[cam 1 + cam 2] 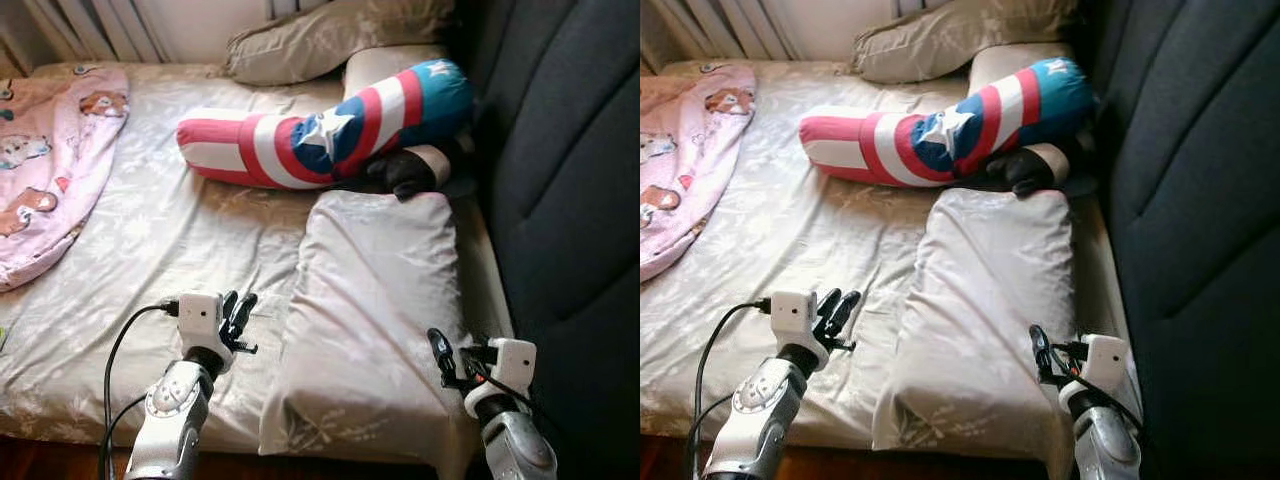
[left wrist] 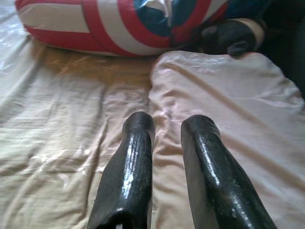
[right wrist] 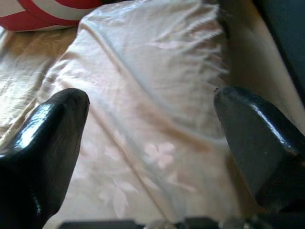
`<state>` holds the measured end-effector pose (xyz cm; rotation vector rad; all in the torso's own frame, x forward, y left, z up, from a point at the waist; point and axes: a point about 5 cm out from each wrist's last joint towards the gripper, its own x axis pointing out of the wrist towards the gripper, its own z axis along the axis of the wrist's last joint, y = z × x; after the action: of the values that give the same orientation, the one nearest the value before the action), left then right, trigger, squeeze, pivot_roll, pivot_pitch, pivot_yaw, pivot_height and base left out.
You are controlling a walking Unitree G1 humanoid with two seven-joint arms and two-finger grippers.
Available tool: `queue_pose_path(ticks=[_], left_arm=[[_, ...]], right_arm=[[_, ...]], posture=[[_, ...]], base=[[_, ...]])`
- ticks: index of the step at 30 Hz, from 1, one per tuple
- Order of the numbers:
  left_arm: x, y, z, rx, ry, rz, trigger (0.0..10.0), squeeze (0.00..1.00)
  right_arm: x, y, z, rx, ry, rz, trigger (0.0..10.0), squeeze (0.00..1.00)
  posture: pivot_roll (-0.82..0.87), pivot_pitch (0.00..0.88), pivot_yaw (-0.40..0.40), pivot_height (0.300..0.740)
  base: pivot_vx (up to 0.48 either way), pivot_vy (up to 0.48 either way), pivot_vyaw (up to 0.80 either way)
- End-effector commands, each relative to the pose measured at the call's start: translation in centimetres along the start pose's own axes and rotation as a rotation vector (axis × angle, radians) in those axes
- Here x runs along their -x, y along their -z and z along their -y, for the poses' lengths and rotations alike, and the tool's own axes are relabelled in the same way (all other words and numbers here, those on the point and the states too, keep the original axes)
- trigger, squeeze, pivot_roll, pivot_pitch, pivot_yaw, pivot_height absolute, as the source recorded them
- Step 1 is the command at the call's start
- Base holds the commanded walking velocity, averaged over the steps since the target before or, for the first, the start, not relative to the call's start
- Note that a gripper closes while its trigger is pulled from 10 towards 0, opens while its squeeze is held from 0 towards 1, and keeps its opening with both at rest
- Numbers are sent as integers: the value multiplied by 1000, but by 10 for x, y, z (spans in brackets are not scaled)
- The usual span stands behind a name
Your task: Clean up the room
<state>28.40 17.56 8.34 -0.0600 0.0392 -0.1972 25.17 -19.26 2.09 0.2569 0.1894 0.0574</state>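
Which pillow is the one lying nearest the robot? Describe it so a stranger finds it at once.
On the bed, beside the dark upholstered wall, a beige pillow lies lengthwise between the left tool and the right tool. Unlike the red, white and blue star bolster beyond it, it is plain with a faint flower print.

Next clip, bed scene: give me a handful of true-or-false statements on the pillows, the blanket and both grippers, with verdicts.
1. The right gripper is open above the beige pillow. True.
2. The left gripper is shut on the pink blanket. False: it holds nothing, hovering near the pillow's edge, with the pink blanket far off at the bed's left.
3. A red, white and blue star-patterned bolster lies beyond the beige pillow. True.
4. The beige pillow lies on the floor. False: it rests on the bed sheet.
5. A second beige pillow lies at the head of the bed. True.
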Motion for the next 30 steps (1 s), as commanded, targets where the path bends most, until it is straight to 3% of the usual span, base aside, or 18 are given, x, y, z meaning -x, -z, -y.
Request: queue_pose_path(ticks=[1,23,30], left_arm=[[1,4,-1,-4,-2,-23,10000,0],[-3,-7,5,27,37,2,10000,0],[-2,-6,2,28,25,2,10000,0]], right_arm=[[4,2,2,8,5,-13,10000,0],[3,2,-2,-16,30,-6,10000,0],[1,4,-2,-11,29,-18,10000,0]], posture=[[-16,160,26,740],[-8,165,27,740],[-8,142,28,740]], base=[[0,0,0],[0,0,0],[128,0,-712]])
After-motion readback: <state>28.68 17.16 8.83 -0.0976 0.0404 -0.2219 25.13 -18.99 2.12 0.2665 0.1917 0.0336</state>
